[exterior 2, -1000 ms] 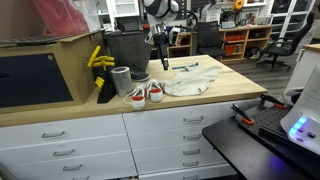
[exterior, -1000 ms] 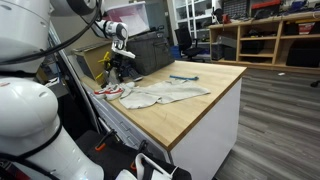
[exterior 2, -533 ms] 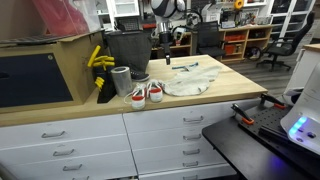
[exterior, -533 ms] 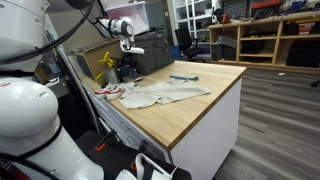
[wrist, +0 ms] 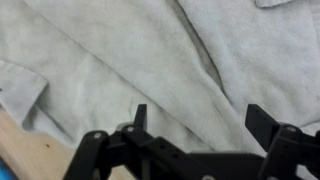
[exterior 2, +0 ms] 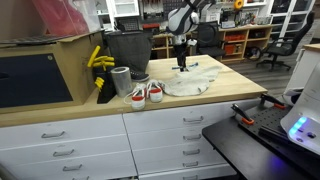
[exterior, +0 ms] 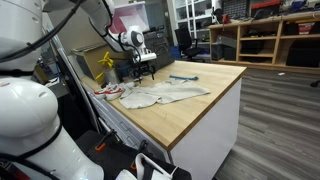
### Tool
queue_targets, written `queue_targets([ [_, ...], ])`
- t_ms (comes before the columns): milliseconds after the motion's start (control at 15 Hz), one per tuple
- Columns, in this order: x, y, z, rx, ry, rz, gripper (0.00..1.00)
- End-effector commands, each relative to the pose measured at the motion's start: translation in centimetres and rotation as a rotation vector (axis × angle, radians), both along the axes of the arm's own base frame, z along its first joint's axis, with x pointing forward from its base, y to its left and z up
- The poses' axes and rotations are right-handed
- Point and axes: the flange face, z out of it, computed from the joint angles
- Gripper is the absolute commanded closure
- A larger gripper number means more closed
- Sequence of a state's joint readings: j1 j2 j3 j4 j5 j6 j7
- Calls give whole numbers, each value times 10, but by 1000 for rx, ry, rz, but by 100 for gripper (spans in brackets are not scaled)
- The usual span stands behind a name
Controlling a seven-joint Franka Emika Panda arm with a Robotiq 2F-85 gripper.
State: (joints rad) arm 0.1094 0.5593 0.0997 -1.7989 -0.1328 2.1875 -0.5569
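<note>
My gripper (exterior: 146, 70) hangs open and empty just above a crumpled light grey cloth (exterior: 165, 95) on the wooden counter (exterior: 200, 110). In the other exterior view the gripper (exterior 2: 181, 63) is over the far part of the cloth (exterior 2: 192, 82). In the wrist view the two black fingers (wrist: 200, 118) are spread apart, with the folded cloth (wrist: 120, 50) filling the picture below them and nothing between them. A strip of counter wood (wrist: 18, 150) shows at the lower left.
A pair of red and white shoes (exterior 2: 145, 94) and a grey cup (exterior 2: 121, 80) sit beside the cloth. A black bin (exterior 2: 125, 48), a yellow object (exterior 2: 97, 60) and a cardboard box (exterior 2: 40, 70) stand behind them. A blue tool (exterior: 183, 78) lies beyond the cloth.
The gripper has moved away from the black bin and the shoes, across the counter, and now sits over the cloth. It stays open. The cloth has not moved.
</note>
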Motion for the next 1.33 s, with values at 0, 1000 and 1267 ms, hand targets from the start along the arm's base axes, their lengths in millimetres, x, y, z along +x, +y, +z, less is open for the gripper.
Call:
queue_targets([
  [0, -38, -15, 8, -125, -65, -131, 0],
  [1000, -156, -30, 1, -521, -303, -854, 0],
  [1267, -171, -25, -14, -594, -335, -1077, 0],
])
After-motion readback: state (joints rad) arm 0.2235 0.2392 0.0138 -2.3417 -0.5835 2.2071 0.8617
